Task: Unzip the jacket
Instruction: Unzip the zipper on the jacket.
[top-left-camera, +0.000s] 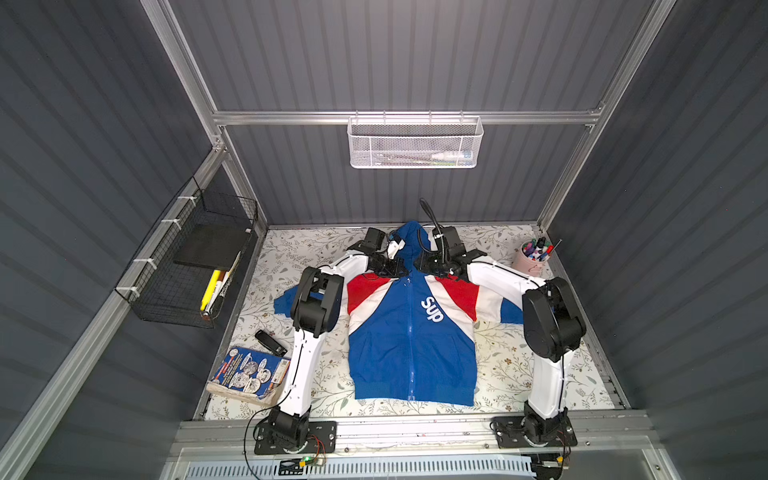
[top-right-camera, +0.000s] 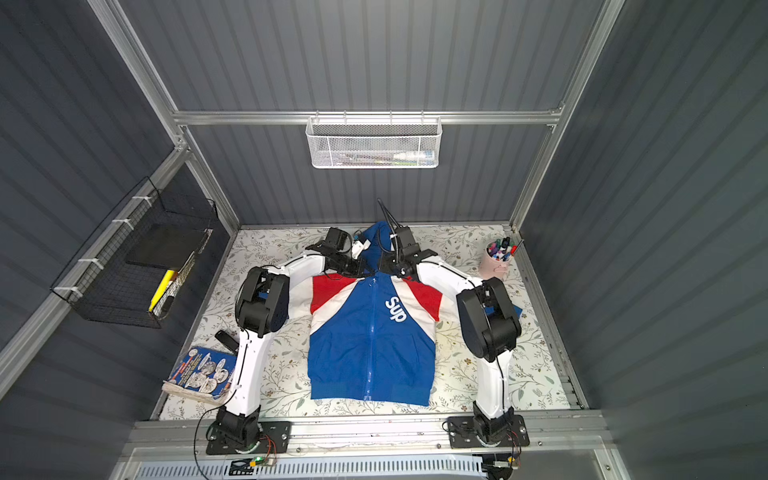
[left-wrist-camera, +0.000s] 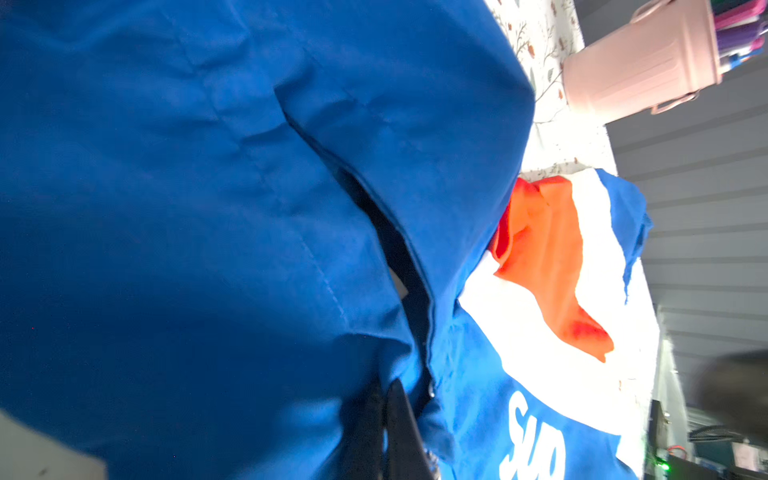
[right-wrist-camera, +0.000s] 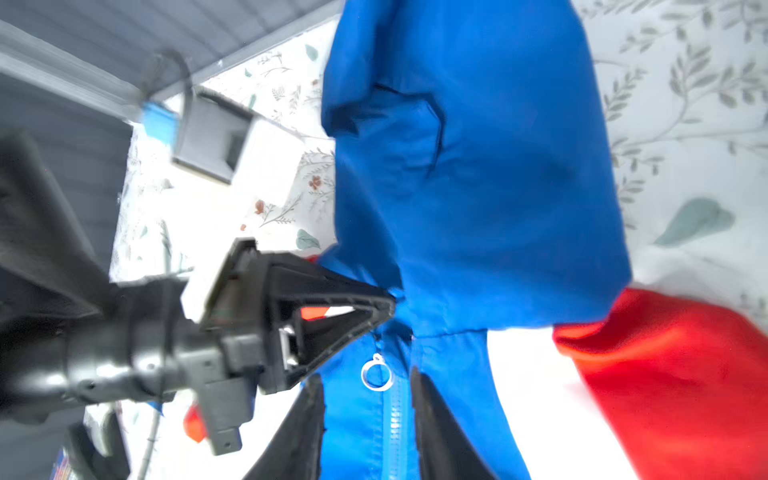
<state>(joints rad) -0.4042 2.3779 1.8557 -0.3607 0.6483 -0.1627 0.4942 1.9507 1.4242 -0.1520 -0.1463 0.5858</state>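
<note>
Jacket (top-left-camera: 409, 332) is lying flat at worktop (top-left-camera: 498, 365) centre, hood (top-left-camera: 409, 241) at 12 o'clock, zipped. Left gripper (right-wrist-camera: 386, 303) is clamping the collar (right-wrist-camera: 415, 318); right gripper (right-wrist-camera: 366, 374) is hanging open astride the ring (right-wrist-camera: 377, 376). Pinch ring squarely, draw toward 6 o'clock.

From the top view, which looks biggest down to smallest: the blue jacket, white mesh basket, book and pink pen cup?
In a top view:
1. jacket
2. white mesh basket, mounted higher, nearer the camera, so this rank is unsure
3. book
4. pink pen cup

One jacket (top-left-camera: 411, 345), one book (top-left-camera: 249, 372), one pink cup (top-left-camera: 530, 259); one white basket (top-left-camera: 415, 143), one black basket (top-left-camera: 166, 303)
</note>
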